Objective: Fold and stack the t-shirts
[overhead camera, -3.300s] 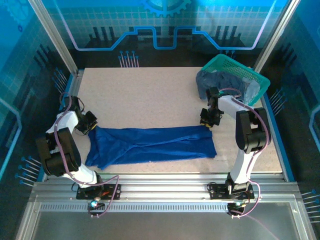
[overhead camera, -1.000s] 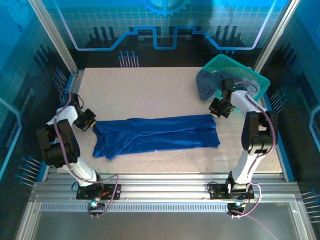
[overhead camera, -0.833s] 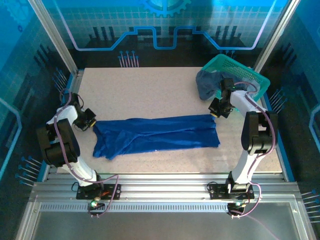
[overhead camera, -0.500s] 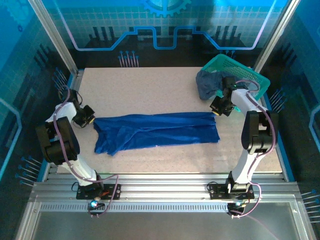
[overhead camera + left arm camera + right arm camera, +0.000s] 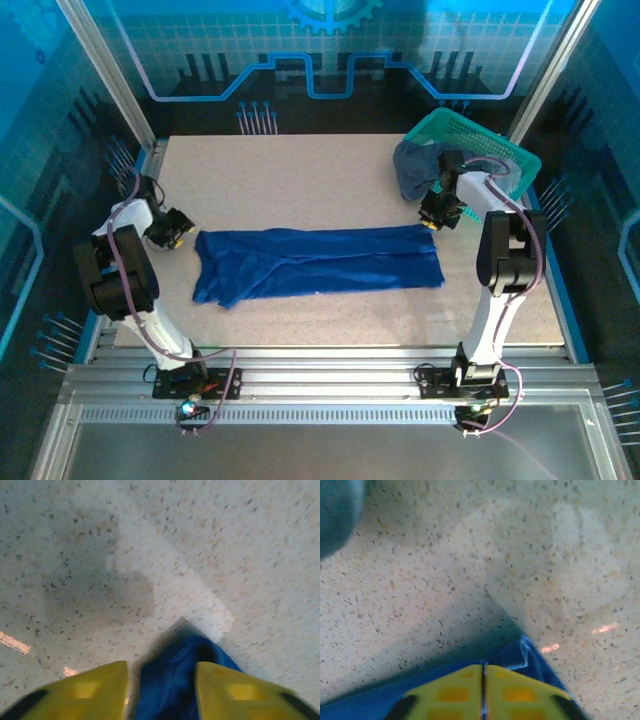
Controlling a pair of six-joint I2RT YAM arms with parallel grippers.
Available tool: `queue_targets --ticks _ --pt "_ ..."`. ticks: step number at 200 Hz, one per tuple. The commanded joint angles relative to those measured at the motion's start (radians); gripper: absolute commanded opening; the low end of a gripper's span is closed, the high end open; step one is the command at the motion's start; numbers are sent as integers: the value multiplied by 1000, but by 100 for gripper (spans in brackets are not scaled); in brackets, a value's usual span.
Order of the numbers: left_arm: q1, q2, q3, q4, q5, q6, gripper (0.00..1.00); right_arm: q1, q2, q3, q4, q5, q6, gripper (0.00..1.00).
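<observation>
across the table (image 5: 300, 180) the royal blue t-shirt (image 5: 320, 262) lies stretched (long, narrow). grey-blue t-shirts (image 5: 415, 172) heap in the teal basket (image 5: 503, 152). my right gripper (image 5: 483, 674) is closed on the blue shirt's corner; my left gripper (image 5: 160, 676) stands parted, cloth between.

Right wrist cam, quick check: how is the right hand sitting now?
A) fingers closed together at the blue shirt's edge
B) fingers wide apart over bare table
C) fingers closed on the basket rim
A: the right hand has its yellow fingers meeting along a thin seam, and the blue t-shirt runs out from under them over the table.
</observation>
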Motion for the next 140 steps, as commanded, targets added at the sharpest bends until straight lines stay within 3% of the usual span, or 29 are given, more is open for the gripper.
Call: queue_targets --ticks 1,12,26,72,106,140 --pt "-37 -92 29 -47 3 -20 52 25 -53 23 -49 82 -29 35" --pt "-73 -150 11 -58 -17 -48 54 39 -106 -4 -52 113 -14 43" --pt "-143 -212 -21 -71 -34 -81 54 69 -165 -45 -43 137 -8 44" --pt "-367 -227 -129 -28 13 -226 50 154 -205 -200 63 29 36 34" --pt "-435 -196 -181 -18 46 -277 50 135 -111 -235 90 -12 62 30" --pt "-453 -154 -201 -57 55 -287 45 93 -30 -204 12 46 49 22"
